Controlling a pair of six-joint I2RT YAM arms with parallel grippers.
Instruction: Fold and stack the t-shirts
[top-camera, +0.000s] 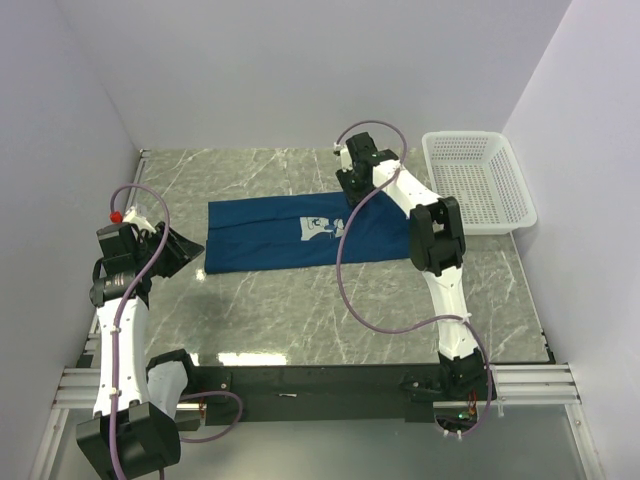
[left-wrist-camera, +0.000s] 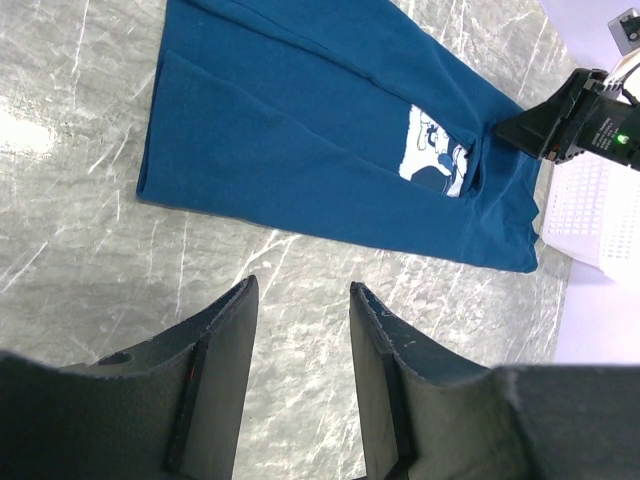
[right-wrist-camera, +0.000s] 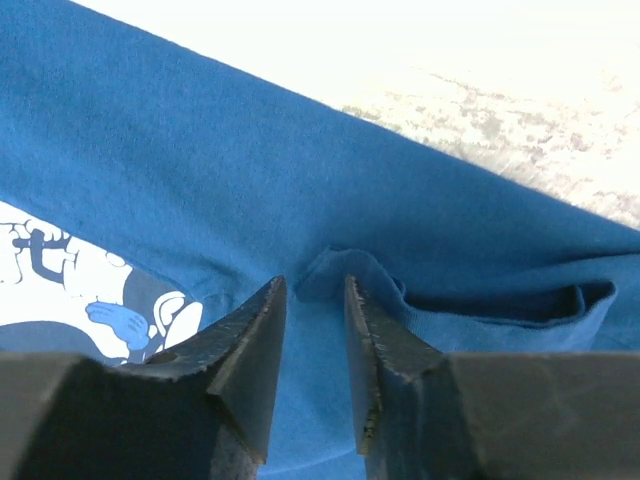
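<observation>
**Top external view.** Nearest the lens, the left gripper (top-camera: 180, 250) hangs over the grey marbled counter (top-camera: 300, 310), just beside the left edge of the dark blue short-sleeved cotton t-shirt (top-camera: 270, 235). The shirt lies flat as a long band at mid-counter. The right gripper (top-camera: 352, 195) is planted on it near the white square cartoon print (top-camera: 322, 228). A white plastic mesh basket (top-camera: 480, 180) stands at the far right.

**Left wrist view.** The left gripper (left-wrist-camera: 300, 285) is about half open and empty above bare counter (left-wrist-camera: 80, 250).

**Right wrist view.** The right gripper (right-wrist-camera: 315, 282) shows a narrow gap straddling a raised pucker of t-shirt (right-wrist-camera: 200, 170). Whether the pads already pinch it cannot be told.

**Handling.** The cloth is judged light, limp and non-slippery. It is best pinched at hems or corners, through all layers.
</observation>
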